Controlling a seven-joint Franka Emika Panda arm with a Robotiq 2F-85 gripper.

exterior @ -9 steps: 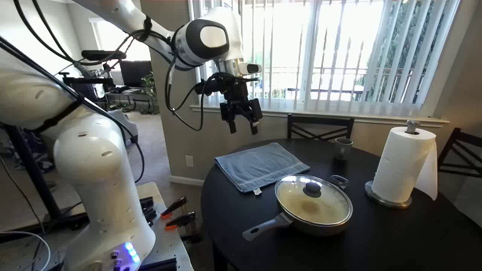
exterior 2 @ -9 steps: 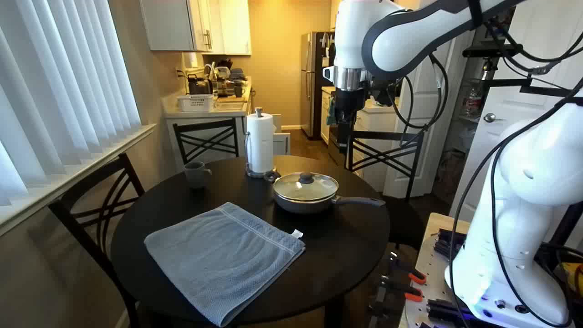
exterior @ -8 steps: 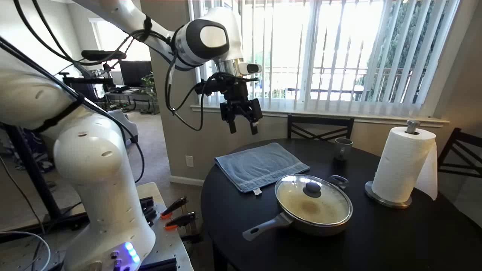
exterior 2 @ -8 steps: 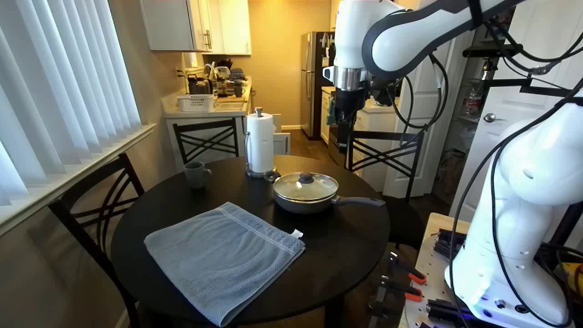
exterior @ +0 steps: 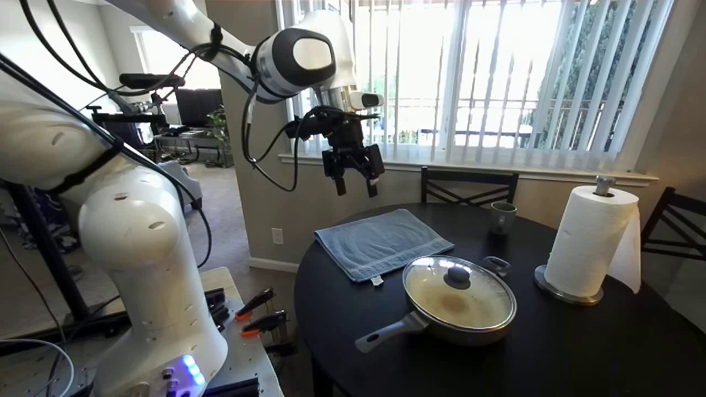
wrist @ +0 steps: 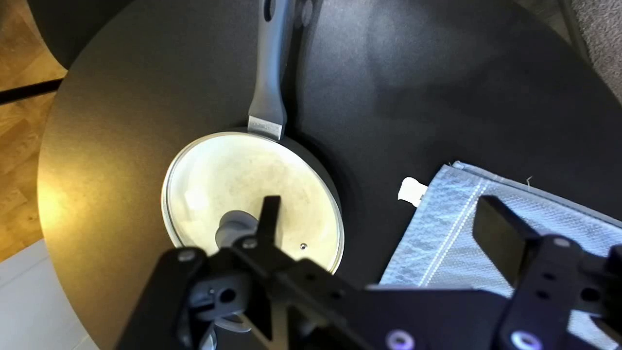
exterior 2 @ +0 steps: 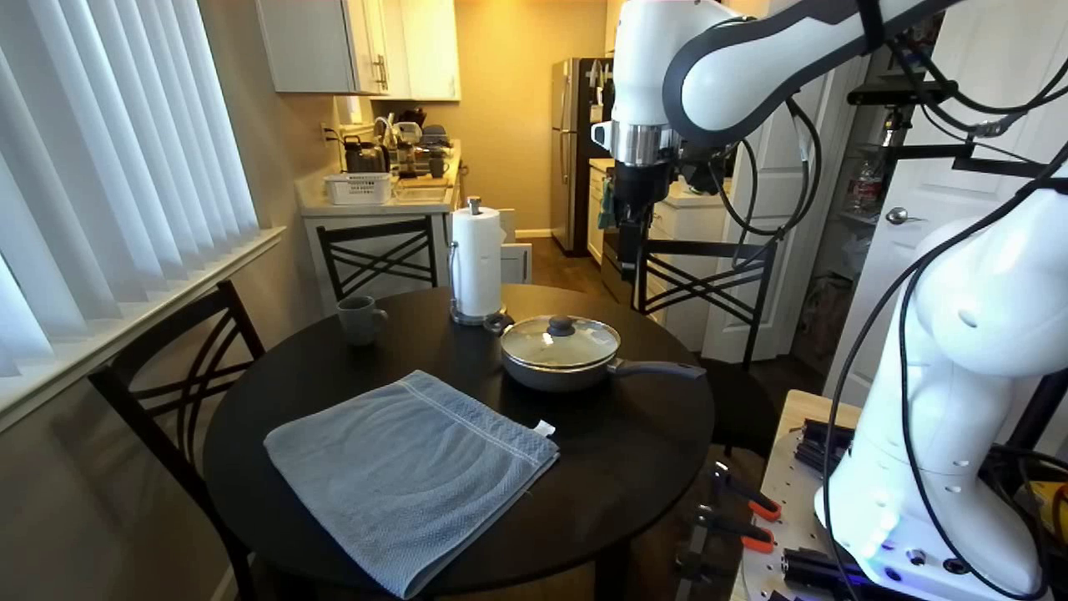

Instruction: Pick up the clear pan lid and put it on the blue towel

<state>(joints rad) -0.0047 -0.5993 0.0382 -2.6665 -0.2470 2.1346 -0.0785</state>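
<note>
The clear pan lid [exterior: 433, 295] lies flat on the cream frying pan, its dark knob [exterior: 458, 275] pointing up; it also shows in an exterior view [exterior 2: 534, 340]. The blue towel [exterior: 380, 242] lies flat and slightly rumpled beside the pan, also seen in an exterior view [exterior 2: 409, 467]. My gripper [exterior: 357, 193] hangs high above the table, apart from lid and towel. It is open and empty. In the wrist view my gripper [wrist: 379, 204] has its fingers wide apart, one in front of the lid [wrist: 243, 165], partly hiding the knob, the other over the towel [wrist: 437, 243].
The frying pan [exterior: 469, 335] stands on the round dark table [exterior: 353, 314], its long handle [exterior: 389, 333] towards the robot's side. A paper towel roll [exterior: 590, 242] and a grey mug [exterior: 502, 218] stand on the table. Chairs [exterior 2: 200, 376] surround it.
</note>
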